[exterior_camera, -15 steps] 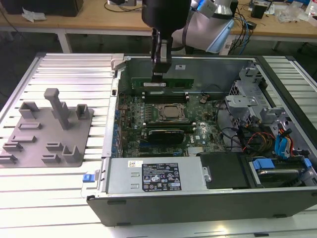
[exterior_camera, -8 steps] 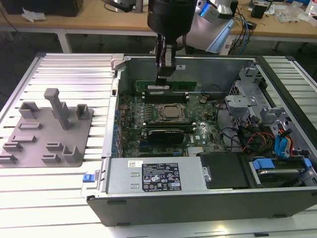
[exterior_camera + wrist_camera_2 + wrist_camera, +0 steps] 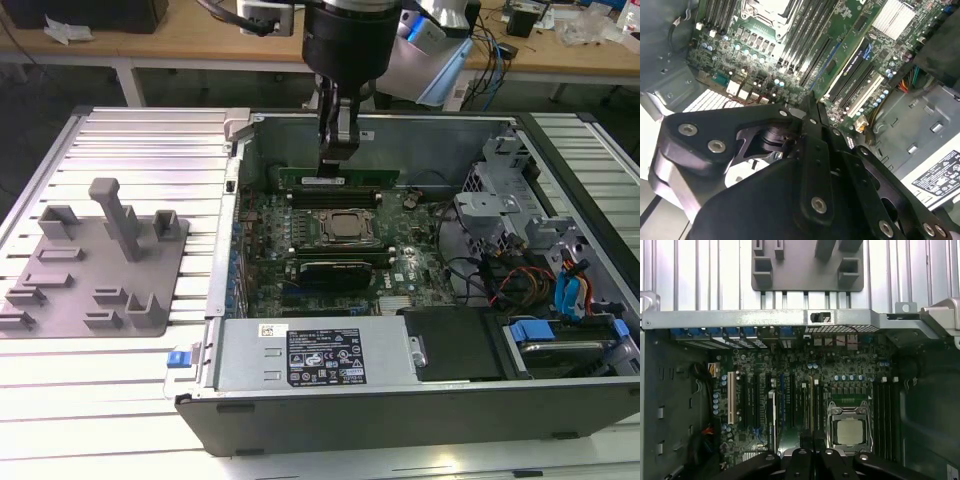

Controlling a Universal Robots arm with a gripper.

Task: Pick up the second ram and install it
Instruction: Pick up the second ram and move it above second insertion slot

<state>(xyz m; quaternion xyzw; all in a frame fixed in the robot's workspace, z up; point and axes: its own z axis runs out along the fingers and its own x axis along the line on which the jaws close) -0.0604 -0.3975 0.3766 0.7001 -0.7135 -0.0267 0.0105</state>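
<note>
While the arm hangs over the open black computer case (image 3: 400, 425) lying on its side on the slatted metal table (image 3: 130, 140), I see its black fingers (image 3: 337, 150) reaching straight down in the upper middle of the exterior view. They are drawn nearly together and pinch the top edge of the second ram (image 3: 372, 178), a long, narrow green circuit-board stick. I judge the grip to be near the stick's middle so that it hangs level and does not tip at either end. The stick stands on edge just beyond the square silver processor socket (image 3: 350, 228) on the green motherboard (image 3: 410, 265), high over the memory slots there. Its lower edge is not seated but well above the slots. Its long axis runs from the exterior view's left to the exterior view's right, in line with the slots, flat faces upright and contact edge down, which suits a straight downward press. In the first wrist view the gripper (image 3: 812, 437) shows its fingers close together above the slots beside the socket. The grey plastic holder tray (image 3: 60, 290) sits on the table at the exterior view's left, well apart from the case.
</note>
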